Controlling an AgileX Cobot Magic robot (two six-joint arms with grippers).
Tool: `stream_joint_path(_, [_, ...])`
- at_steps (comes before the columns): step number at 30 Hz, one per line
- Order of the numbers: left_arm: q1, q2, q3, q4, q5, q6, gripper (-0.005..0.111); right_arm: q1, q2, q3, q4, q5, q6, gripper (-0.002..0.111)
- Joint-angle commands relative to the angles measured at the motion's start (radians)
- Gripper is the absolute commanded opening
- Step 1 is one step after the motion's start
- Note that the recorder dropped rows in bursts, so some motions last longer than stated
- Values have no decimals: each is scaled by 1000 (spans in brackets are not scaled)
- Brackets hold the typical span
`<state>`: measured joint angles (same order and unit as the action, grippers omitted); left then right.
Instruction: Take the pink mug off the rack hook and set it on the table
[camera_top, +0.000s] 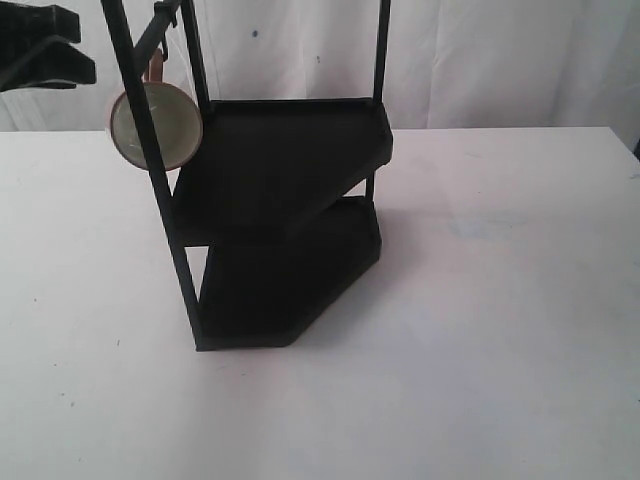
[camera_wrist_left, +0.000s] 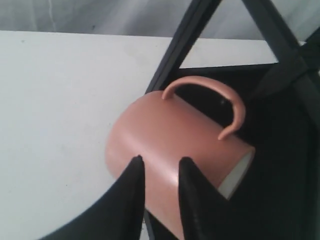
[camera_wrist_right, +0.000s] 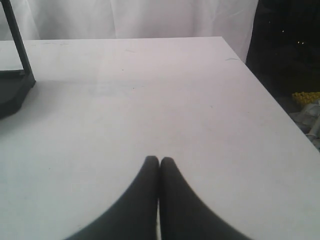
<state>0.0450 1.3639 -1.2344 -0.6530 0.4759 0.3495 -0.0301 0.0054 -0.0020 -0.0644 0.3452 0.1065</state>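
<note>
The pink mug (camera_top: 155, 125) hangs by its handle (camera_top: 155, 66) from the rack hook (camera_top: 163, 20) at the top left of the black rack (camera_top: 285, 165), its cream inside facing the exterior camera. My left gripper (camera_top: 75, 45) hovers just left of it, apart from it. In the left wrist view the mug (camera_wrist_left: 175, 145) lies close beyond the open gripper (camera_wrist_left: 161, 160), with its handle (camera_wrist_left: 210, 87) toward the rack; nothing is between the fingers. My right gripper (camera_wrist_right: 159, 160) is shut and empty over the white table (camera_wrist_right: 175, 90); it is out of the exterior view.
The rack's two dark shelves stand left of centre on the table (camera_top: 470, 340), with upright posts (camera_top: 150, 150) next to the mug. The rack's base corner (camera_wrist_right: 12, 92) shows in the right wrist view. A white curtain hangs behind. The table's right edge (camera_wrist_right: 280, 110) drops off beside dark clutter.
</note>
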Motion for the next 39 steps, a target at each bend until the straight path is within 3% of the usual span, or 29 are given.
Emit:
stream_joint_path(1, [2, 70, -135, -45, 119, 44, 31, -5, -5, 2, -5, -4, 4, 0])
stream_joint_path(6, [2, 167, -271, 20, 115, 62, 32, -5, -5, 2, -5, -4, 4, 0])
stream_joint_path(9, [2, 219, -293, 171, -19, 213, 37, -5, -5, 2, -5, -4, 4, 0])
stream_joint_path(12, [2, 237, -293, 242, -46, 309, 39, -5, -5, 2, -5, -4, 4, 0])
stream_joint_path(16, [2, 249, -293, 150, -84, 352, 39, -5, -5, 2, -5, -4, 4, 0])
stream_joint_path(20, [2, 290, -293, 84, -40, 672, 39, -5, -5, 2, -5, -4, 4, 0])
stream_joint_path(23, [4, 318, -293, -87, 102, 978, 39, -5, -5, 2, -5, -4, 4, 0])
stream_joint_path(30, [17, 281, -310, -200, 22, 1014, 39, -5, -5, 2, -5, -4, 4, 0])
stream_joint_path(32, [46, 272, -312, -249, 96, 1018, 38, -5, -5, 2, -5, -4, 4, 0])
stream_joint_path(35, [113, 270, -312, -402, 280, 1209, 33, -5, -5, 2, -5, -4, 4, 0])
stream_joint_path(39, [143, 282, -312, -445, 316, 1463, 34, -5, -5, 2, -5, -4, 4, 0])
